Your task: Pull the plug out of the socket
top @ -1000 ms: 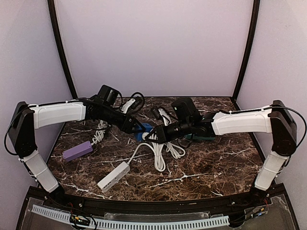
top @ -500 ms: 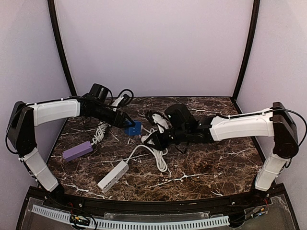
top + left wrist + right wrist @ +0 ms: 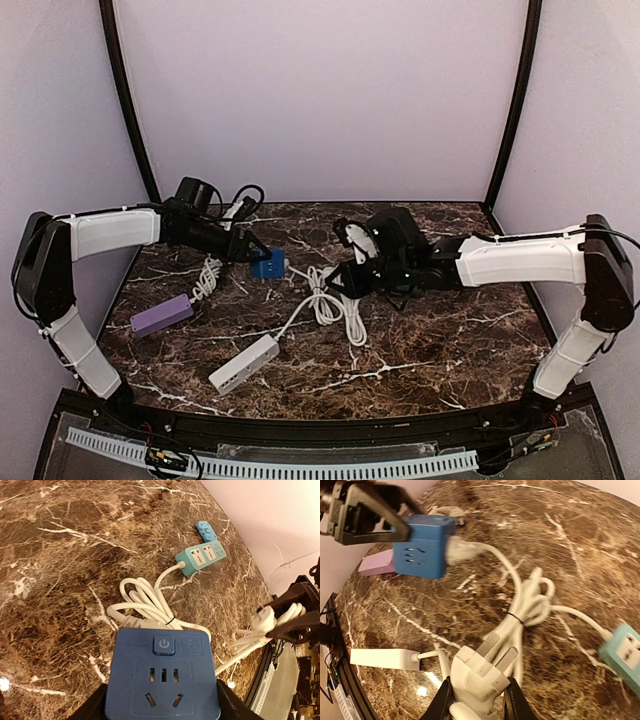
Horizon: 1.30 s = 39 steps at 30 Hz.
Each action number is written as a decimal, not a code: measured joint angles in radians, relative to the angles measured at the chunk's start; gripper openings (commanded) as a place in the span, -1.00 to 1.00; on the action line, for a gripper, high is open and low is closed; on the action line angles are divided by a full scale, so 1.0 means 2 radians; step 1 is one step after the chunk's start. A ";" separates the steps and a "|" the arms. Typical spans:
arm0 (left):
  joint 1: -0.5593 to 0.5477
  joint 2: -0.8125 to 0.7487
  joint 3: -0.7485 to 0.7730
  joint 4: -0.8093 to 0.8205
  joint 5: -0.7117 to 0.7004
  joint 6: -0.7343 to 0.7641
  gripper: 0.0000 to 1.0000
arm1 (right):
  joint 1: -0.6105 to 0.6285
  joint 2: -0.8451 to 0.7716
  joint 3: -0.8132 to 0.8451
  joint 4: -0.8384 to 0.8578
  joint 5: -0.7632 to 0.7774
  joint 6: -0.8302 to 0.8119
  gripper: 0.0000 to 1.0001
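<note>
The socket, a bright blue cube [image 3: 267, 264], is held well above the marble by my left gripper [image 3: 255, 256], which is shut on its sides. In the left wrist view the cube's face [image 3: 162, 680] shows empty holes between my left gripper's fingers [image 3: 162, 702]. My right gripper [image 3: 350, 276] is shut on a white plug [image 3: 482, 672] with bare prongs, well apart from the cube [image 3: 422, 545]. Its cord runs to a white power strip [image 3: 243, 363]. A second white plug [image 3: 462, 547] sits against the cube's side.
A bundled white cord [image 3: 330, 303] lies between the grippers and leads to a teal power strip [image 3: 200, 557]. A small blue adapter [image 3: 204, 530] lies beyond it. A purple power strip [image 3: 162, 314] lies at the left. Another bundled white cord lies at the back left [image 3: 245, 200].
The grippers have drawn apart. The left one carried the blue cube left and back, the right one moved right with the white plug, and the gap between plug and cube widened.
</note>
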State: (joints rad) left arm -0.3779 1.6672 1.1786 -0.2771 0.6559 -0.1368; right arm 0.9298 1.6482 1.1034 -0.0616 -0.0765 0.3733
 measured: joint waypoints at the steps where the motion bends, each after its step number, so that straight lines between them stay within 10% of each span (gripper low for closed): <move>1: 0.010 0.000 -0.003 0.004 0.005 -0.004 -0.99 | -0.016 -0.013 -0.013 -0.003 0.003 0.007 -1.00; 23: 0.089 -0.056 -0.031 0.049 0.012 -0.052 -0.99 | -0.311 -0.150 -0.114 -0.113 0.083 0.063 -1.00; 33: 0.055 -0.060 -0.032 0.056 0.034 -0.024 -0.99 | -0.311 -0.109 -0.134 -0.094 0.058 0.084 0.45; 39: 0.013 -0.066 -0.032 0.054 0.076 0.003 -0.99 | -0.311 -0.123 -0.128 -0.101 0.057 0.048 0.95</move>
State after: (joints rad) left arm -0.3523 1.5349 1.1137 -0.1696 0.8089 -0.1307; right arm 0.3080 1.4025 0.8474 -0.2638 0.0368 0.4686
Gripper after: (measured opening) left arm 0.630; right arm 0.896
